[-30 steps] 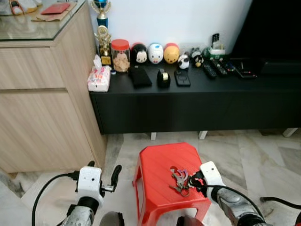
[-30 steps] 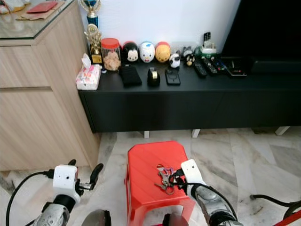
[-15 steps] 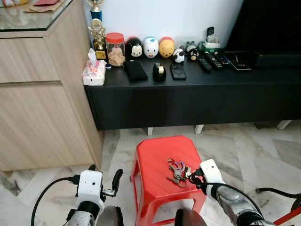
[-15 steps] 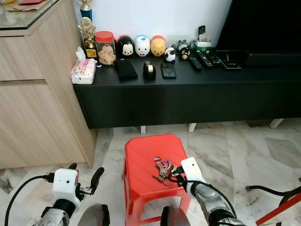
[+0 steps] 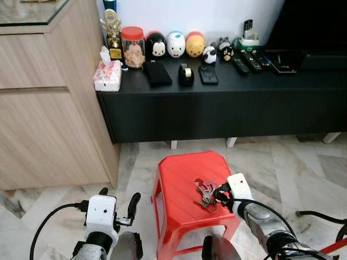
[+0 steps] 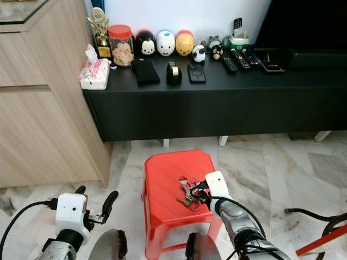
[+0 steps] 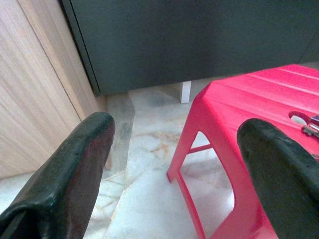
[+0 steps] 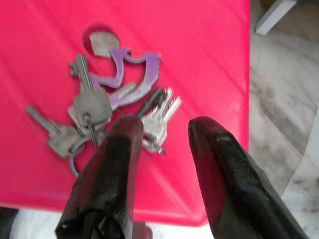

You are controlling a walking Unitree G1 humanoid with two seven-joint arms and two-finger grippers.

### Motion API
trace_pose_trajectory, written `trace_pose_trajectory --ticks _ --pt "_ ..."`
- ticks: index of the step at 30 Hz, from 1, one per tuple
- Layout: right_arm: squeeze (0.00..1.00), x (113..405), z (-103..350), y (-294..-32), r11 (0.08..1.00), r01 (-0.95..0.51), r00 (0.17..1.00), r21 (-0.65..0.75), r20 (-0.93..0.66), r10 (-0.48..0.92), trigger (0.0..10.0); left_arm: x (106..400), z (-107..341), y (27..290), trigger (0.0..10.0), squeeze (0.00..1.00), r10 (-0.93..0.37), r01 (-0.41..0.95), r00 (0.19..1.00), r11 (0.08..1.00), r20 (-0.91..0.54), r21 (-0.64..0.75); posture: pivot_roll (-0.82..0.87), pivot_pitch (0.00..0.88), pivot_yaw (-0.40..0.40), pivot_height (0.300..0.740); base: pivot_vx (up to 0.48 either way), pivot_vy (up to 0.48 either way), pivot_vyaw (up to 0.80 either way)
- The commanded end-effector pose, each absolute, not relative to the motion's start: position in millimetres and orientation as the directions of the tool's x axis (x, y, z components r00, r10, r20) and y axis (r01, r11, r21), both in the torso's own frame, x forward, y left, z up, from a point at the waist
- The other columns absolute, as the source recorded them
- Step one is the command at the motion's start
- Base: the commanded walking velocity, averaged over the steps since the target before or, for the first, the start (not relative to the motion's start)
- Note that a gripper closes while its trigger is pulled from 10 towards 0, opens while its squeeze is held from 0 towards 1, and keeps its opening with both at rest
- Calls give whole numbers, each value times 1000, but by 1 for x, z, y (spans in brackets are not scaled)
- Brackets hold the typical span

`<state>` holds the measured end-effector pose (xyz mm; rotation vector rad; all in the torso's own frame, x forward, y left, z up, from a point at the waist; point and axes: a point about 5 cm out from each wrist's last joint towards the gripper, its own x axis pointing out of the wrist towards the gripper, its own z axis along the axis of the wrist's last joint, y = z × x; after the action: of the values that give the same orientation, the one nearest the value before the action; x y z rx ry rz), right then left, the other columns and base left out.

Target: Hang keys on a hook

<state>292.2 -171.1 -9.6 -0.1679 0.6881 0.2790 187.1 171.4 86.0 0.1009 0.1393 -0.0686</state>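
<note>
A bunch of keys (image 5: 204,194) with a purple clip lies flat on a red plastic stool (image 5: 181,176) in front of me. My right gripper (image 5: 219,197) sits low over the stool at the right edge of the bunch. In the right wrist view the gripper (image 8: 164,132) is open, one fingertip (image 8: 124,134) lies over the nearest keys (image 8: 97,107), and nothing is gripped. My left gripper (image 5: 118,197) hangs open over the floor to the left of the stool, fingers (image 7: 84,144) spread wide.
A long black console (image 5: 217,108) stands behind the stool, carrying round toys, a jar, a tissue pack (image 5: 107,77) and remotes (image 5: 249,59). A wooden cabinet (image 5: 49,124) stands on the left. The floor is marble, and a black cable (image 5: 320,216) lies at the right.
The camera has shifted a little, so the whole scene sits differently. The right gripper stays at the keys' right edge and the keys lie where they were. The left arm is unchanged.
</note>
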Motion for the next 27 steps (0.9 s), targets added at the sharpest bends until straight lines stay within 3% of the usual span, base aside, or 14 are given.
trace_pose_trajectory --ticks 1,26,27 --pt "0 292 -10 -175 953 -294 736 -70 -653 179 10000 184 90 170 10000 0 -64 78 988 993 -143 94 83 177 -66 613 0 0 0" --pt "0 288 -14 -176 973 -229 727 -41 -672 142 10000 171 107 179 10000 0 -75 100 982 985 -173 138 122 228 -30 613 0 0 0" --pt "0 289 -14 -176 973 -226 728 -37 -671 144 5961 171 107 179 10000 0 -76 101 982 985 -174 139 123 228 -28 613 0 0 0"
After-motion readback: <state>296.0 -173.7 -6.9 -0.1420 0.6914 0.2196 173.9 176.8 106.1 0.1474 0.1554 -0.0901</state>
